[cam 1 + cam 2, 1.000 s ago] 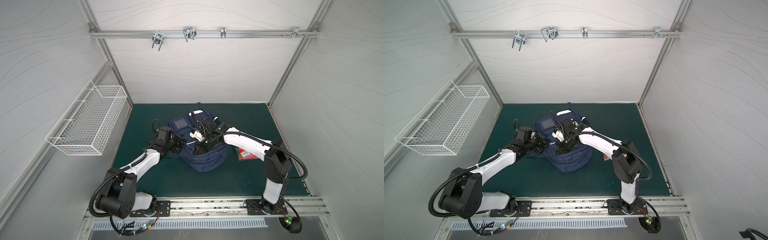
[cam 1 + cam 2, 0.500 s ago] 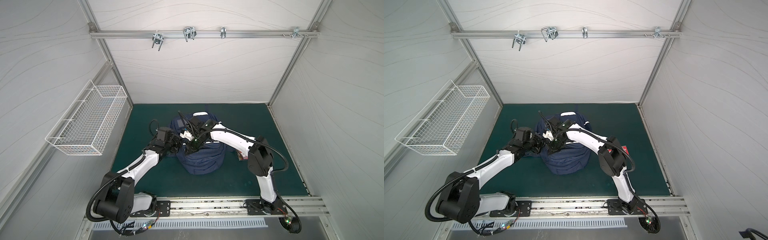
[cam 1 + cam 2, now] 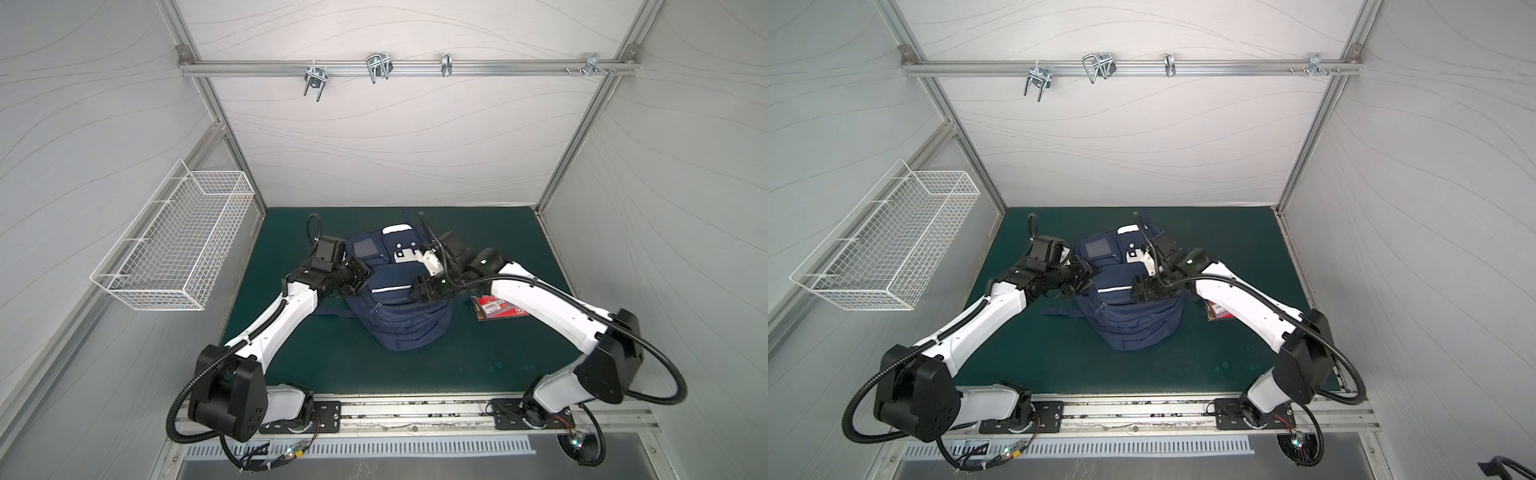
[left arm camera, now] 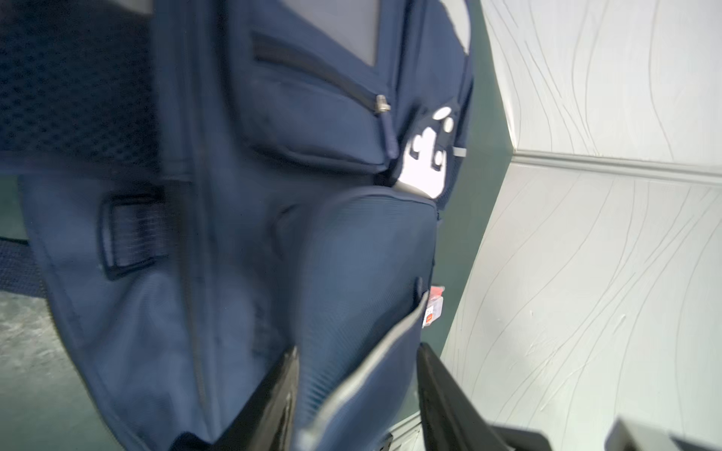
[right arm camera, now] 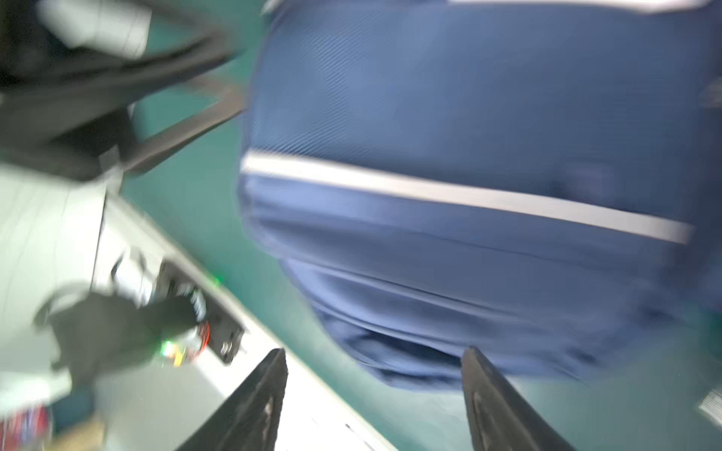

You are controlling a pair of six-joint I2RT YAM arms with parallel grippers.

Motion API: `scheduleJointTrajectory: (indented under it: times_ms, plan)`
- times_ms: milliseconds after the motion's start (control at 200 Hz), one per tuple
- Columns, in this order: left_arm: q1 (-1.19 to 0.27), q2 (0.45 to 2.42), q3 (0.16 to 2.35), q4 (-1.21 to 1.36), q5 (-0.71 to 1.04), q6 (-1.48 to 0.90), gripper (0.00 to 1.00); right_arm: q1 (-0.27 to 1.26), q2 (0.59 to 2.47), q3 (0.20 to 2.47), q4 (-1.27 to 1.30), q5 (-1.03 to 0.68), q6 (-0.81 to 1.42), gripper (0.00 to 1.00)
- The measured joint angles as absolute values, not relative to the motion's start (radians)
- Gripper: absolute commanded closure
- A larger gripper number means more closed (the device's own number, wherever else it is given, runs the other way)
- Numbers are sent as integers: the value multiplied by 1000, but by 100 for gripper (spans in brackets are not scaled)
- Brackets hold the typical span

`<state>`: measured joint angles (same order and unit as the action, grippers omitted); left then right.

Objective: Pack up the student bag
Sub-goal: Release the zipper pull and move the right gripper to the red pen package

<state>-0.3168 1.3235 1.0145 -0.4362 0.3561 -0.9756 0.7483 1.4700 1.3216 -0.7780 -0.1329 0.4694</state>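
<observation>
On the worktop (image 3: 478,357) the student bag (image 3: 399,316) is being flanked by released hands, the left hand (image 3: 365,273) at nine o'clock, the right hand (image 3: 415,291) at three

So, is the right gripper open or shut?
Open. In its wrist view, the right gripper shows both fingers wide apart, with nothing clamped between them; only the blurred bag and mat show behind the gap.

The left arm (image 3: 286,316) reaches in from the surface's (image 3: 478,365) front-left corner, the right arm (image 3: 552,307) from its front-right. The left gripper (image 4: 357,349) has its jaws apart. The right gripper (image 5: 375,350), wrist bent toward the left arm, is spread wider.
</observation>
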Motion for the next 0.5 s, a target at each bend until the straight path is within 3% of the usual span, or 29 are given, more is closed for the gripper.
scheduleJointTrajectory:
  times_ms: [150,260,335,500]
  plan:
    - [-420,1346,1138,-529,311,-813,43,559,1388,1223,-821,-61,542,26]
    - [-523,1388,1222,-605,260,-676,40,437,1367,1166,-873,10,588,17]
    - [-588,1433,1274,-655,233,-590,29,376,1354,1137,-907,49,607,16]
    - [-698,1551,1349,-756,181,-439,28,285,1330,1111,-941,79,625,17]
